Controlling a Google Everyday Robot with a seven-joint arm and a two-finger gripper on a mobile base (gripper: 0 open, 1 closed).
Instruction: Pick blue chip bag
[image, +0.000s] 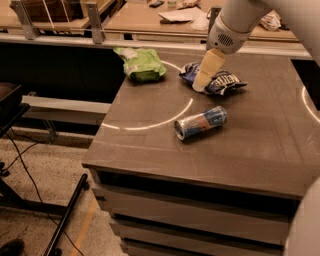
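Presently: gripper at the blue chip bag, pick not yet made.
The gripper (201, 86) hangs in the upper middle of the frame, its tip at the left edge of the blue chip bag (226, 80), which lies flat on the table (250, 155). Whether the gripper is released or clenched cannot be told. Approach not yet complete; grasp and lift remain. A light green bag (142, 64) lies upper left, a drink can (201, 122) on its side at centre. The surface is dark with white arcs. Workbenches stand behind; cables cross the floor at lower left.
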